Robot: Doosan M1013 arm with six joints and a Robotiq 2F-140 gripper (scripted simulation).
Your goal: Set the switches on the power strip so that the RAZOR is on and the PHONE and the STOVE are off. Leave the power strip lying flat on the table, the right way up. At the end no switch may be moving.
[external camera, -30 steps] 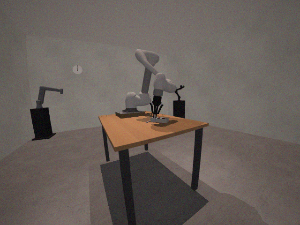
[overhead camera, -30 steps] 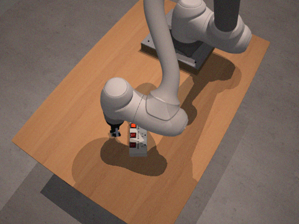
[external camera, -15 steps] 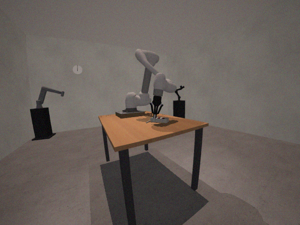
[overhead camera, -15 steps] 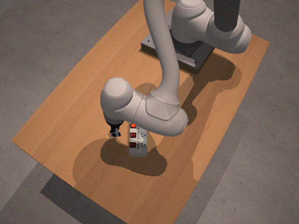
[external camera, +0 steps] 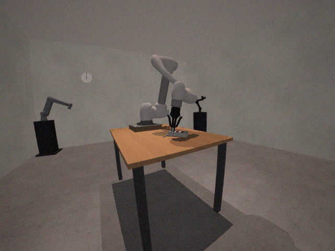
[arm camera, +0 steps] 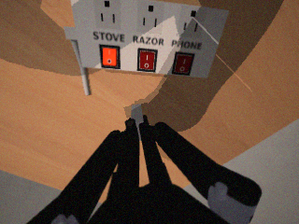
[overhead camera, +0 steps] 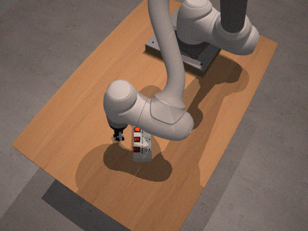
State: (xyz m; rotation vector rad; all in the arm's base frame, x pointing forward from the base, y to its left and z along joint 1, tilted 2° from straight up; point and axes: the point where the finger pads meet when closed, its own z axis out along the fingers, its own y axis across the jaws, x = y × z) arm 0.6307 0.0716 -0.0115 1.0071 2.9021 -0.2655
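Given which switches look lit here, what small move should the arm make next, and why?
Probably ease the shut hand forward to the STOVE switch and press it off. It glows bright on the power strip, while RAZOR and PHONE look dark, and the fingertips sit short of the strip.

Arm bent low, wrist down, fingers pressed together, empty.

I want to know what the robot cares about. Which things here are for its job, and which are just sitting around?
For the job:
- power strip
- STOVE switch, lit bright
- RAZOR switch, dark
- PHONE switch, dark
- the tool, shut and holding nothing

Just around:
- table
- other arm on a black stand
- wall clock
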